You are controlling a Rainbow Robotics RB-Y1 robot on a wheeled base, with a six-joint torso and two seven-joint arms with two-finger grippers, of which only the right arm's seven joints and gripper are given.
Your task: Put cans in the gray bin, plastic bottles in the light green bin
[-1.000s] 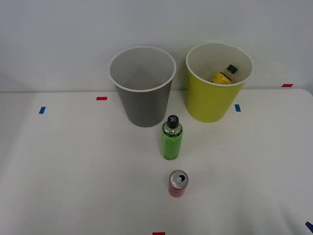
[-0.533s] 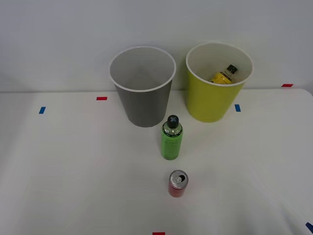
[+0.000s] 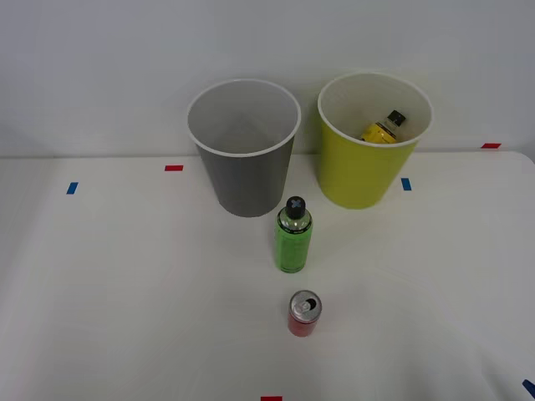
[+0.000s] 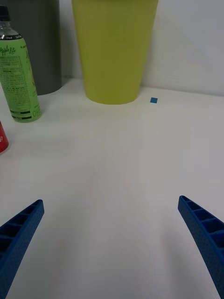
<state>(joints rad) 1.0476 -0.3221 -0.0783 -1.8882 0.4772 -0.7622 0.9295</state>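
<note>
Lying inside the light green bin [image 3: 368, 180]: the yellow-labelled bottle [image 3: 382, 128].

**White table and its load**

The white table [image 3: 125, 292] carries the gray bin [image 3: 244, 167] and the light green bin [image 3: 368, 159] side by side at its far edge. The green-labelled bottle [image 3: 293, 237] stands upright just before them, the red can [image 3: 303, 314] nearer the front edge. Small red and blue tape marks [image 3: 174, 168] dot the surface.

No visible change, green-labelled bottle [image 3: 293, 235] and red can [image 3: 303, 313] unmoved (both upright)
</note>
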